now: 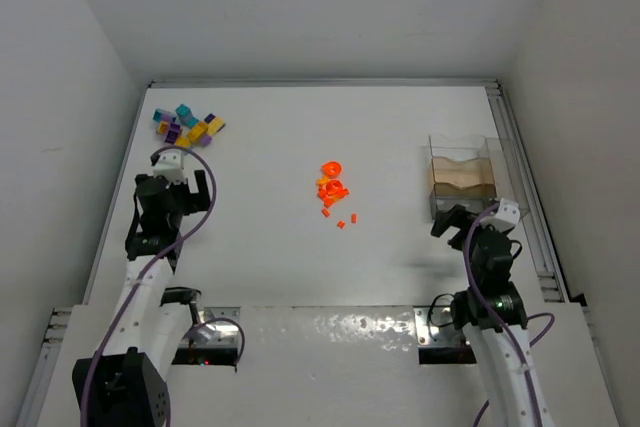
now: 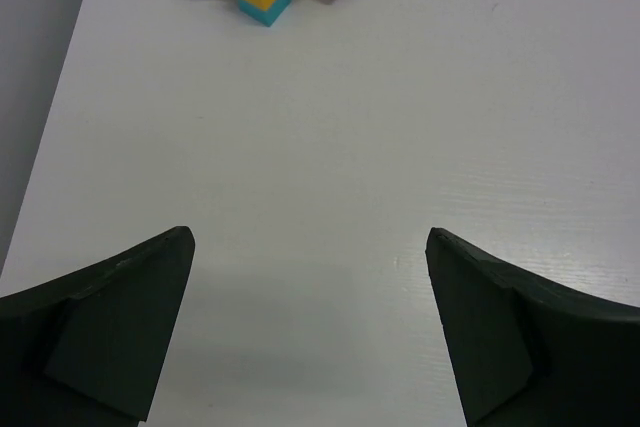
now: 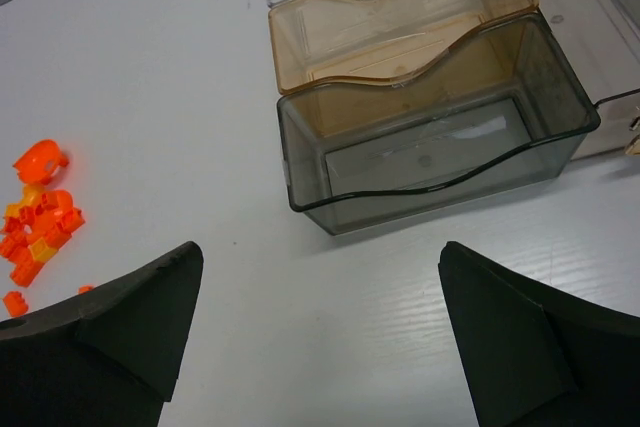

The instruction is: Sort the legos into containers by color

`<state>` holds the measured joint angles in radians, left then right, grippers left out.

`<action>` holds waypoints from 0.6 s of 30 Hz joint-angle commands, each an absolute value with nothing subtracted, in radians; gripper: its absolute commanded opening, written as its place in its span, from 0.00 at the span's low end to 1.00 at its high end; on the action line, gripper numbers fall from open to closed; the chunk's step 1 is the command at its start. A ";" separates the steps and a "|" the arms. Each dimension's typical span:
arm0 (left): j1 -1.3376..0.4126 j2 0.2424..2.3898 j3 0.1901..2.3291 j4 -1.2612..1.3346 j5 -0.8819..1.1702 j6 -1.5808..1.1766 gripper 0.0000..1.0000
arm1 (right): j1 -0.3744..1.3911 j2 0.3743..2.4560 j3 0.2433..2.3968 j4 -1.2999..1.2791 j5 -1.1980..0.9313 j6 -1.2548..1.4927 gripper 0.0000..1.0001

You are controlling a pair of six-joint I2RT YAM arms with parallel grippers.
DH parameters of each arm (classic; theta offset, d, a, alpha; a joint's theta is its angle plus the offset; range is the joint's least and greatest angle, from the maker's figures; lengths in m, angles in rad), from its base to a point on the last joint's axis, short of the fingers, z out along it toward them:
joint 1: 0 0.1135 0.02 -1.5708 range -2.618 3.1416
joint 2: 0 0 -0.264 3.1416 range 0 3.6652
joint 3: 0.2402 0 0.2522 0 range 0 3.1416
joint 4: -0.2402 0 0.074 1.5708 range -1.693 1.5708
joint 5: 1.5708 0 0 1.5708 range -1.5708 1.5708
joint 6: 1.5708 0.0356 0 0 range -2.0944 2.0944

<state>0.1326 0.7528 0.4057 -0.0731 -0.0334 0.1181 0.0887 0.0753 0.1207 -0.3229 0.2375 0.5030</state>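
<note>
Yellow, purple and teal legos (image 1: 187, 125) sit in the table's (image 1: 400, 127) far left corner, orange legos (image 1: 332, 187) at its middle, containers (image 1: 463, 179) by the right edge. The left gripper (image 2: 308, 235) and right gripper (image 3: 320, 247) gape wide, empty.

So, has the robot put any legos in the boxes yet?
Nothing looks done yet: the containers look empty. Nothing is in hand: the left end effector and right end effector are open. Left to sort: the orange legos mid-table and the yellow, purple and teal pile far left.
</note>
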 commanded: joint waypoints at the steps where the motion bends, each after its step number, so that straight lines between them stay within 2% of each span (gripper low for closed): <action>1: 0.130 0.747 0.460 -0.069 -0.044 0.083 1.00 | 0.092 0.095 0.178 -0.316 0.259 0.526 0.99; 6: 0.130 0.761 0.515 -0.112 -0.080 0.165 1.00 | 0.094 0.152 0.284 -0.319 0.220 0.525 0.99; 10: 0.130 0.772 0.575 -0.149 -0.064 0.253 1.00 | 0.092 0.319 0.423 -0.258 0.018 0.234 0.99; 12: 0.129 0.793 0.613 -0.158 -0.031 0.245 1.00 | 0.094 0.553 0.596 -0.320 -0.041 0.107 0.84; 13: 0.130 0.804 0.630 -0.184 -0.012 0.238 1.00 | 0.094 0.643 0.670 -0.403 -0.098 0.082 0.71; 14: 0.129 0.816 0.649 -0.201 0.033 0.235 1.00 | 0.097 0.738 0.818 -0.446 -0.119 0.072 0.38; 15: 0.127 0.831 0.664 -0.215 0.053 0.227 1.00 | 0.097 0.917 0.884 -0.480 -0.141 0.093 0.22; 16: 0.130 0.833 0.690 -0.236 0.066 0.206 1.00 | 0.104 0.993 0.950 -0.530 -0.159 0.112 0.13; 17: 0.130 0.830 0.696 -0.244 0.105 0.203 1.00 | 0.147 1.062 1.048 -0.543 -0.181 0.120 0.14; 18: 0.130 0.825 0.699 -0.250 0.133 0.204 1.00 | 0.191 1.162 1.074 -0.549 -0.154 0.111 0.20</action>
